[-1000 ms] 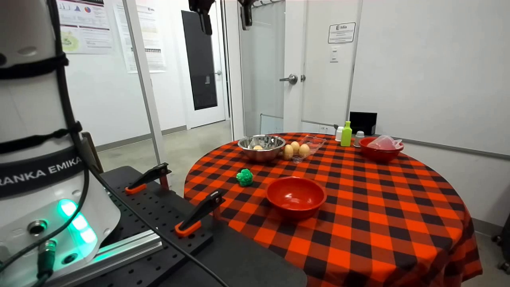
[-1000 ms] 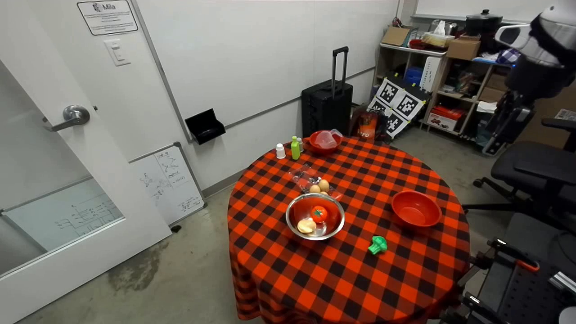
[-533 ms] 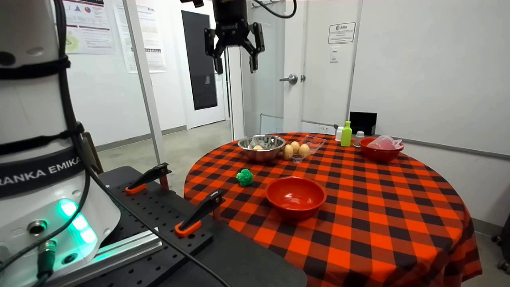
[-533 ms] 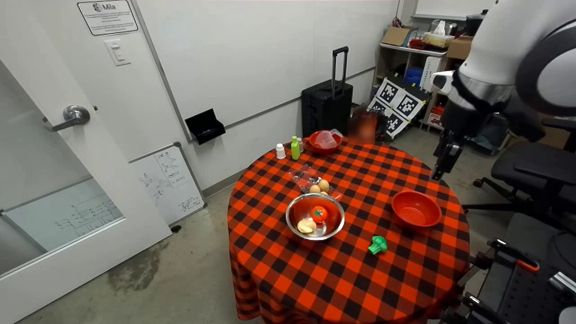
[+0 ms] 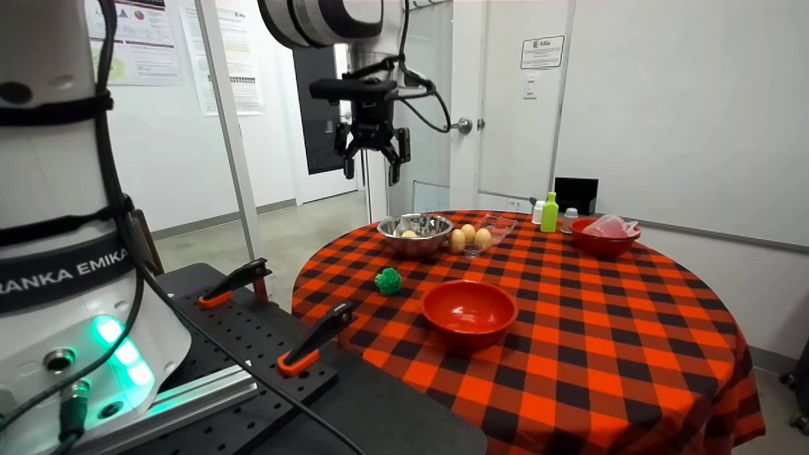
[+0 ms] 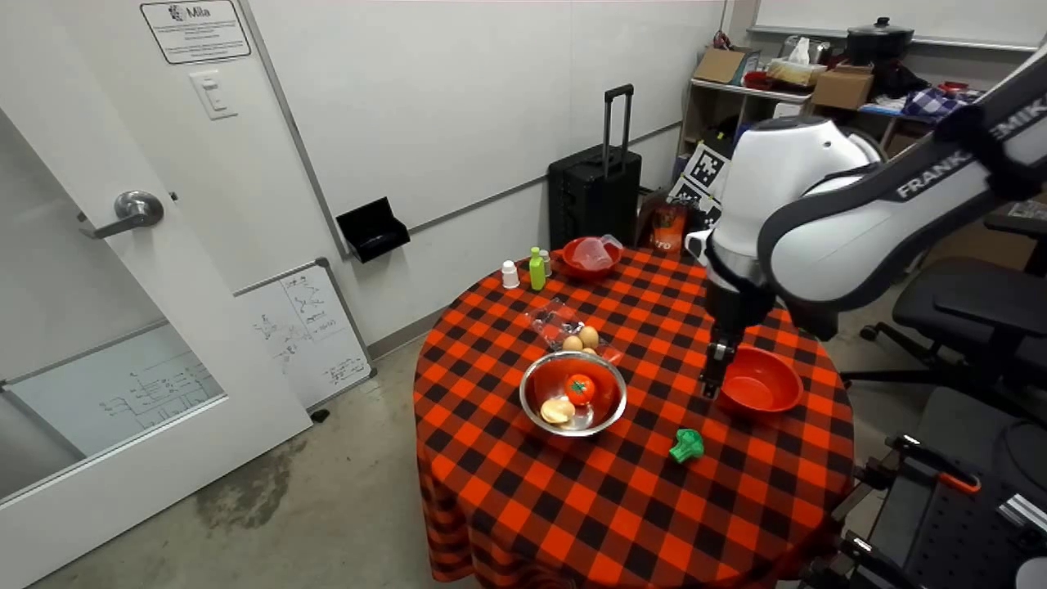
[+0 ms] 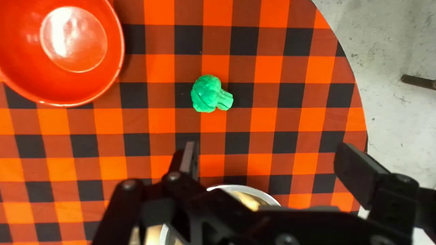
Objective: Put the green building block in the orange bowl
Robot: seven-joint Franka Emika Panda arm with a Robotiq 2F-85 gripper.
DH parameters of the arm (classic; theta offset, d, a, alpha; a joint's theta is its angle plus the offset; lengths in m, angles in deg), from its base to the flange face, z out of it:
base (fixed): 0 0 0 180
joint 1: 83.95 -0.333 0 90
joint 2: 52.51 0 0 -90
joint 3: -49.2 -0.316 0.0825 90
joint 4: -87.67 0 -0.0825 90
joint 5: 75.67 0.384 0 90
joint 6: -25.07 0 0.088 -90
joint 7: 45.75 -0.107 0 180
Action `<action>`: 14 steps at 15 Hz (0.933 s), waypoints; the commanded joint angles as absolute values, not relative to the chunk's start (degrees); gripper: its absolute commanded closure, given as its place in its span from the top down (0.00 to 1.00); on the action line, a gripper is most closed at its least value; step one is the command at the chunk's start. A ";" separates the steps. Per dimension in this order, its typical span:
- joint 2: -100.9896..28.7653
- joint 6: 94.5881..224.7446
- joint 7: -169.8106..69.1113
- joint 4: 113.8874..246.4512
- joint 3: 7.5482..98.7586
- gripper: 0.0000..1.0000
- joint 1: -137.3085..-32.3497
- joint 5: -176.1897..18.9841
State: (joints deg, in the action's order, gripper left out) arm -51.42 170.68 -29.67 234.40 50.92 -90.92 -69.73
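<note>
The green building block, a small bright green broccoli-shaped piece, lies on the checked cloth in both exterior views [image 5: 388, 281] [image 6: 687, 446] and near the upper middle of the wrist view [image 7: 205, 93]. The orange bowl, wide, glossy and red-orange, stands beside it, apart and empty, in both exterior views [image 5: 464, 325] [image 6: 773, 384] and at the wrist view's upper left [image 7: 27, 64]. My gripper [image 5: 371, 175] is in the air above the table, jaws wide apart with nothing between them. It also shows in an exterior view [image 6: 710, 388] and the wrist view [image 7: 267, 148], where the block lies beyond the fingertips.
A steel bowl [image 5: 415, 245] with a tomato [image 6: 580, 389] and a pale piece stands near the block. Several eggs [image 5: 468, 235] lie by clear packaging. A yellow-green bottle [image 5: 549, 213], white shakers and a smaller red bowl [image 5: 603, 243] stand farther off. Clamps [image 5: 316, 338] hold the robot's base.
My arm has come down and swung in over the table, from the edge of both exterior views towards the block and bowls. The gripper stays open. The objects have not moved.
</note>
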 commanded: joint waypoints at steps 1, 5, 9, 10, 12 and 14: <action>-39.44 173.19 -28.87 227.64 47.87 1.00 -88.93 -65.82; -31.38 176.00 -34.74 223.89 46.93 1.00 -87.48 -68.55; -26.10 177.57 -41.30 221.58 47.90 1.00 -87.67 -70.73; -24.98 177.78 -42.71 221.07 47.99 1.00 -87.76 -70.78; -23.01 177.80 -45.57 220.15 48.50 1.00 -88.23 -71.19; -21.20 177.62 -48.32 219.37 49.16 1.00 -88.82 -71.72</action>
